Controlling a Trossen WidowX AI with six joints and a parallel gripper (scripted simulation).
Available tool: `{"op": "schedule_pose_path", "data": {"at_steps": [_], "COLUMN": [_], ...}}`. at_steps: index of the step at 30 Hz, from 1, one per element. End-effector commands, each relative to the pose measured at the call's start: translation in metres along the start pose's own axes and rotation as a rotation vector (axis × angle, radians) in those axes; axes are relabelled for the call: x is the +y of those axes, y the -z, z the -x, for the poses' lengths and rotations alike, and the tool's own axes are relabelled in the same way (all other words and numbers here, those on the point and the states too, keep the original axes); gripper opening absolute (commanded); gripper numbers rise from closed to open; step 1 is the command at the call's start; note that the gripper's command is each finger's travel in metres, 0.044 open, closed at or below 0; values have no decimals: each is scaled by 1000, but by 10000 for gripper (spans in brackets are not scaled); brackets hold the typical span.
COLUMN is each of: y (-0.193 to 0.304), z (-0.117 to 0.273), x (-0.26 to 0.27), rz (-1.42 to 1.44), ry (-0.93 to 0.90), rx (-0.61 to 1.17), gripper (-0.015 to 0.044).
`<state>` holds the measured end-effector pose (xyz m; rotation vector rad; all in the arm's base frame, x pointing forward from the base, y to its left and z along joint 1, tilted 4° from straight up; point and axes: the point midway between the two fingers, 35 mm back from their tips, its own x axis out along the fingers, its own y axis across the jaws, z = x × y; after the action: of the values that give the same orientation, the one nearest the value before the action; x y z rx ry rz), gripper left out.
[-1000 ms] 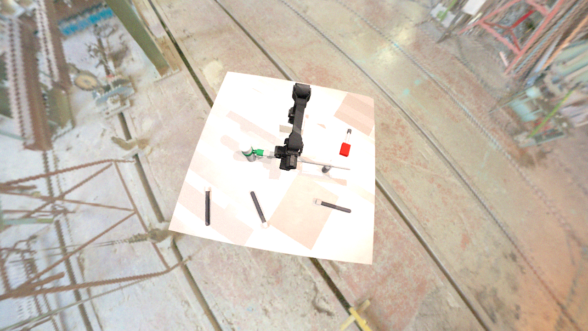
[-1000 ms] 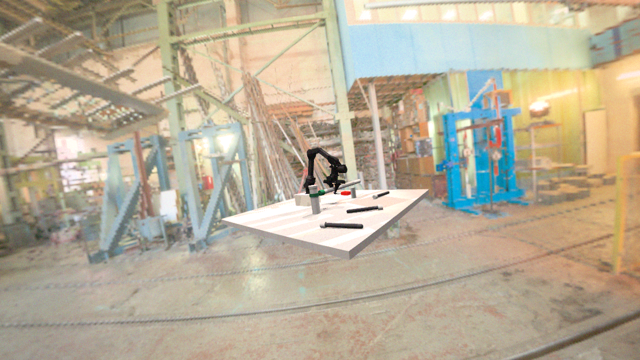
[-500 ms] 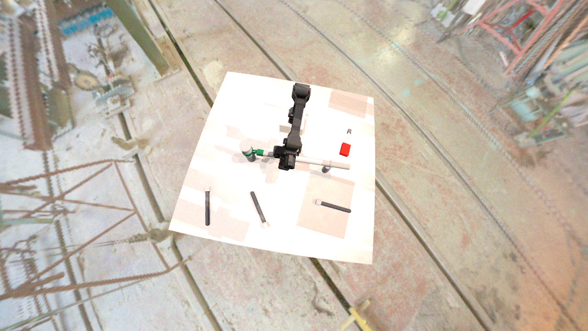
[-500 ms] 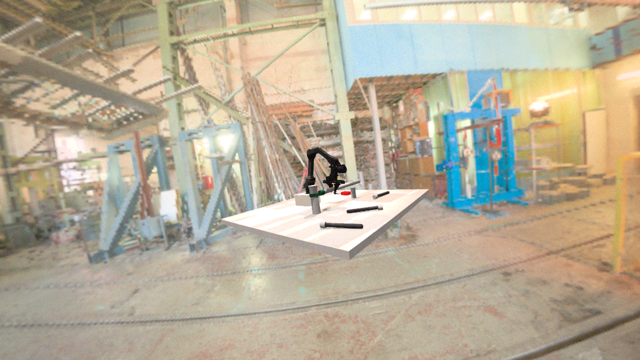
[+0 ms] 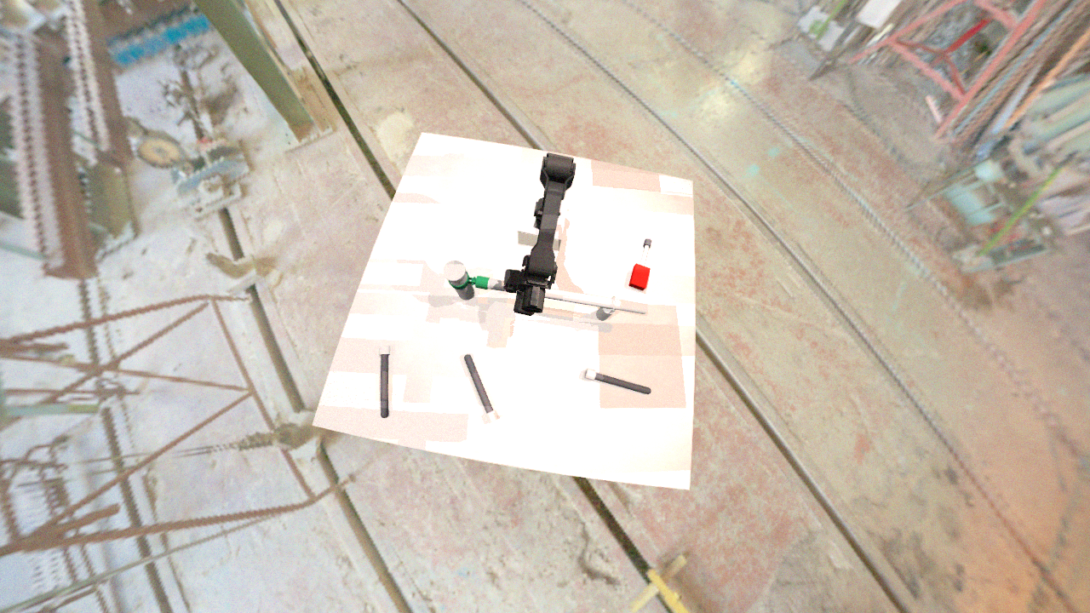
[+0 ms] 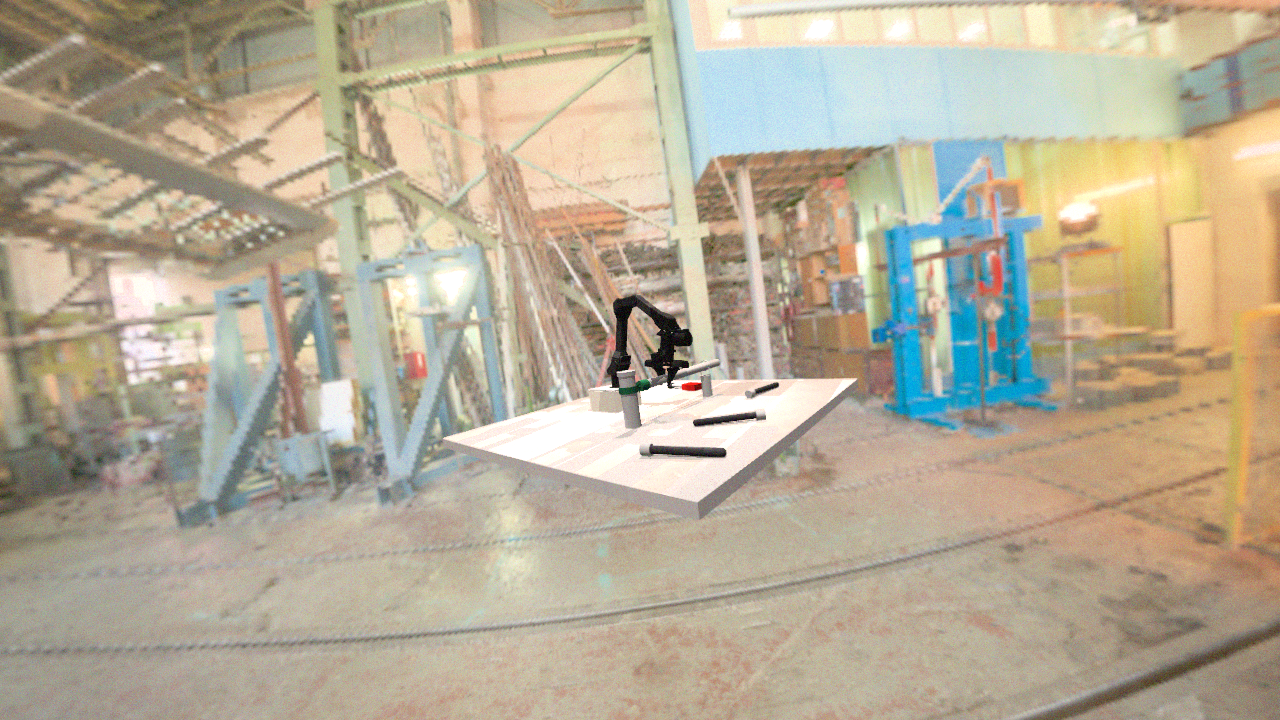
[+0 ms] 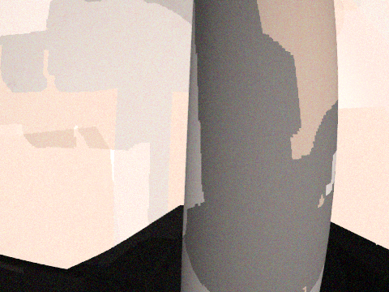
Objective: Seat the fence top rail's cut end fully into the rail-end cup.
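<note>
The grey rail (image 5: 582,299) (image 6: 704,368) (image 7: 263,122) runs above the table from the green rail-end cup (image 5: 480,282) (image 6: 642,385) through the loop cap at the small post (image 5: 604,313) (image 6: 707,388). The cup sits on the green brace band (image 5: 461,286) (image 6: 630,389), high on the big post (image 5: 466,293) (image 6: 631,413), just below its cap. The rail's cut end meets the cup's mouth; how deep it sits cannot be told. My gripper (image 5: 527,293) (image 6: 669,377) (image 7: 242,221) is shut on the rail between cup and loop cap, nearer the cup. Black fingers flank the rail in the wrist view.
A red-headed tool (image 5: 639,277) (image 6: 691,386) lies beyond the rail. Dark rods with pale ends (image 5: 384,385) (image 5: 479,385) (image 5: 621,383) lie on the rail's other side. A pale block (image 5: 527,235) (image 6: 605,400) stands near the arm's base.
</note>
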<state>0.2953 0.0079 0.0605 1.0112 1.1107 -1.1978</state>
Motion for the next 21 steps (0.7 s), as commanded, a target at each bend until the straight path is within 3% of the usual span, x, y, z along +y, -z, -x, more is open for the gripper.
{"op": "schedule_pose_path", "data": {"at_steps": [1, 21], "y": [-6, -15], "z": [1, 0], "x": [1, 1], "rz": [-3, -3], "ry": [-6, -6], "rx": [-12, -13], "gripper": [0, 0]}}
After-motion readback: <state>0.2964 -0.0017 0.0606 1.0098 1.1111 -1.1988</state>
